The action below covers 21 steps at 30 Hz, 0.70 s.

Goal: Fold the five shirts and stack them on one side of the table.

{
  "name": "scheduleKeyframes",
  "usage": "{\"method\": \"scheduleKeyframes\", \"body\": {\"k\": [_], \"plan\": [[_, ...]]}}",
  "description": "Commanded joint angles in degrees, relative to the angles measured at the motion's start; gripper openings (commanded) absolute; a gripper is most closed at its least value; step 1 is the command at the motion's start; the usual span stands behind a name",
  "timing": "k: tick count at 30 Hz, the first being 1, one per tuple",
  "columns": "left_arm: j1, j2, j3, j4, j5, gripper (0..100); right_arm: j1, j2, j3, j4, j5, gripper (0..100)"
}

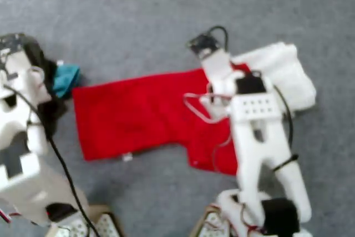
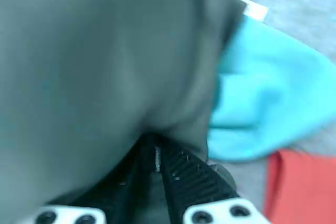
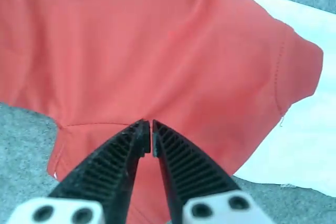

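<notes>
Red shirt (image 1: 138,115) lies spread on the grey table (image 1: 138,20) under the right gripper (image 3: 147,125), its jaws pressed together, white shirt (image 1: 294,81) just beyond. Left gripper (image 2: 156,146) pinches a dark shirt (image 2: 94,66) beside a teal shirt (image 2: 262,87).

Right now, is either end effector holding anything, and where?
Left end effector looks shut on a fold of the dark grey fabric shirt. Right end effector is shut over the red fabric shirt; a grip cannot be told.
</notes>
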Motion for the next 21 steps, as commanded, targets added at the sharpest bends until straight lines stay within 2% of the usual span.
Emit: {"method": "scheduleKeyframes", "body": {"k": [1, 6, 10, 14, 21], "plan": [[-7.0, 8.4, -15.3, 5.1, -0.5, 3, 1.0, -0.3, -2.8, -0.8, 0.4, 1.8], [-12.6, 15.0, -33.7, 13.5, -0.2, 3, 0.6, 0.0, -2.9, -1.1, 0.4, 1.8], [-12.6, 17.4, -43.6, 19.2, -0.1, 3, 0.6, 0.0, -2.9, -1.1, 0.4, 1.8], [-8.5, 17.2, -48.8, 25.1, 0.0, 3, 0.6, 0.0, -2.9, -1.1, 0.4, 1.8], [4.8, 16.4, -56.5, 40.8, 0.0, 3, 1.0, 0.0, -5.1, -0.7, 0.4, 1.8]]}}
